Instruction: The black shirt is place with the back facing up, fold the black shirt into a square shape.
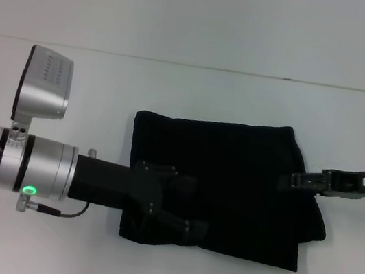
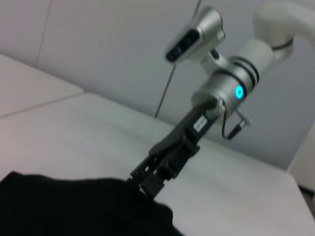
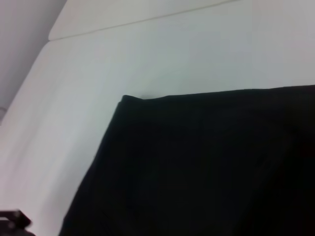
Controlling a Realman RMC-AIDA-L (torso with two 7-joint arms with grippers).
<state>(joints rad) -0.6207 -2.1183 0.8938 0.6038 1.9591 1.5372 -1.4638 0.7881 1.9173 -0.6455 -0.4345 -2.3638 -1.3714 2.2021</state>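
Observation:
The black shirt (image 1: 231, 179) lies folded into a rough rectangle on the white table, and it fills the lower part of the right wrist view (image 3: 206, 167). My left gripper (image 1: 192, 207) reaches in from the left over the shirt's near left part, fingers spread open with nothing between them. My right gripper (image 1: 286, 182) comes in from the right and meets the shirt's right edge. In the left wrist view the right gripper (image 2: 145, 181) has its fingers closed at the fabric's edge (image 2: 98, 206), which rises slightly toward them.
The white table (image 1: 197, 90) stretches bare around the shirt, with a seam line across its far side. The left arm's silver wrist and camera housing (image 1: 44, 87) stand to the left of the shirt. A grey wall runs behind the table.

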